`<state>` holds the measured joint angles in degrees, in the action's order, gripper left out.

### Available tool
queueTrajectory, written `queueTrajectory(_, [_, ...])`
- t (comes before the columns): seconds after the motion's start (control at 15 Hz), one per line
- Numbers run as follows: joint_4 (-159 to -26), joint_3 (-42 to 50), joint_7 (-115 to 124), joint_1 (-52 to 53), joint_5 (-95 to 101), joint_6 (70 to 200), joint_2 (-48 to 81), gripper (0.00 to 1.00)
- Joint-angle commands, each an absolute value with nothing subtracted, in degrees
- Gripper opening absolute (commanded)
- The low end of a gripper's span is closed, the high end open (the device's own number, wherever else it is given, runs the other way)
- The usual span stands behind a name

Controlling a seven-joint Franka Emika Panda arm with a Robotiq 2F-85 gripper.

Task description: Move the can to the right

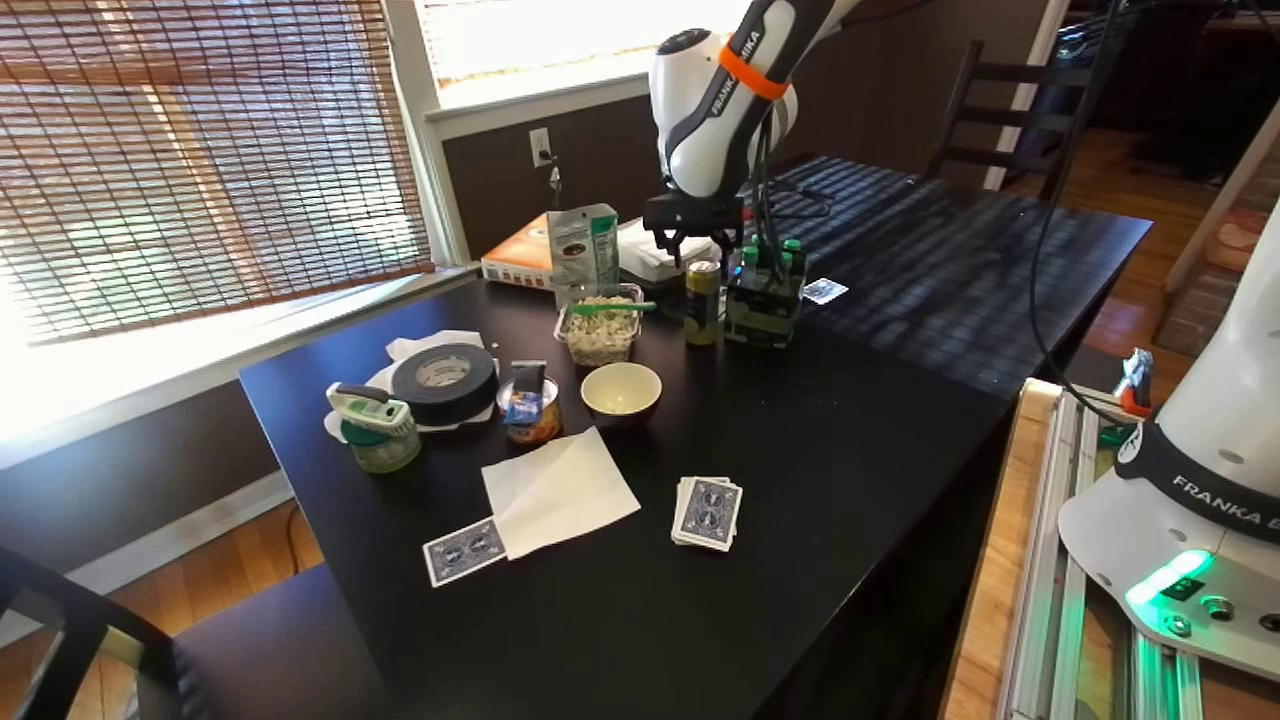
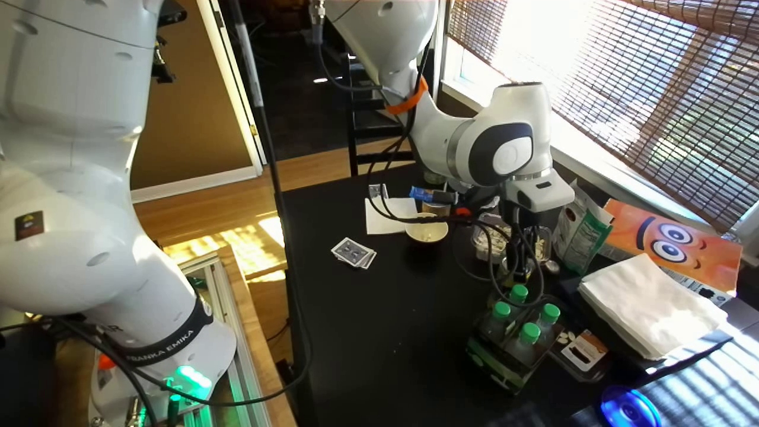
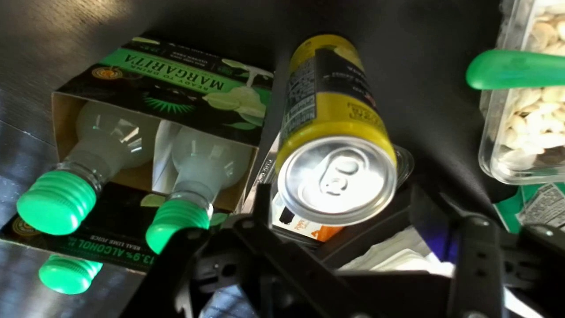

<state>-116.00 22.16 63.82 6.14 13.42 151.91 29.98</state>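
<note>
The can [image 1: 702, 303] stands upright on the dark table in an exterior view, close beside the bottle carton. It has yellow sides with a black label and a silver lid; it is large in the wrist view [image 3: 335, 132]. In an exterior view it is mostly hidden behind the gripper and cables. My gripper [image 1: 702, 256] points down at the height of the can's top. Its fingers are wide apart and hold nothing. In the wrist view the lid shows between the fingertips [image 3: 343, 204], with gaps on both sides. I cannot tell whether the fingers reach below the rim.
A carton of green-capped bottles [image 3: 176, 84] stands right against one side. A clear tub [image 1: 600, 345] with a green spoon is on the other. Napkins [image 2: 652, 302] and a flat package [image 2: 584, 356] lie behind. A bowl [image 1: 621, 390], cards [image 1: 708, 513] and paper [image 1: 558, 490] are further off.
</note>
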Motion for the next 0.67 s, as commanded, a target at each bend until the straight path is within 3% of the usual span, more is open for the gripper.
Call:
queueTrajectory(0.0, [-115.6, 23.4, 65.9, 7.2, 15.1, 152.9, 28.0, 1.0])
queueTrajectory(0.27, [-118.2, 26.6, 65.8, 10.9, 21.8, 157.1, 22.8, 1.0])
queueTrajectory(0.47, [-121.6, 21.0, 57.3, 8.2, 20.3, 161.5, 17.7, 1.0])
queueTrajectory(0.6, [-117.7, 22.2, 59.7, 8.7, 20.4, 159.5, 21.2, 1.0])
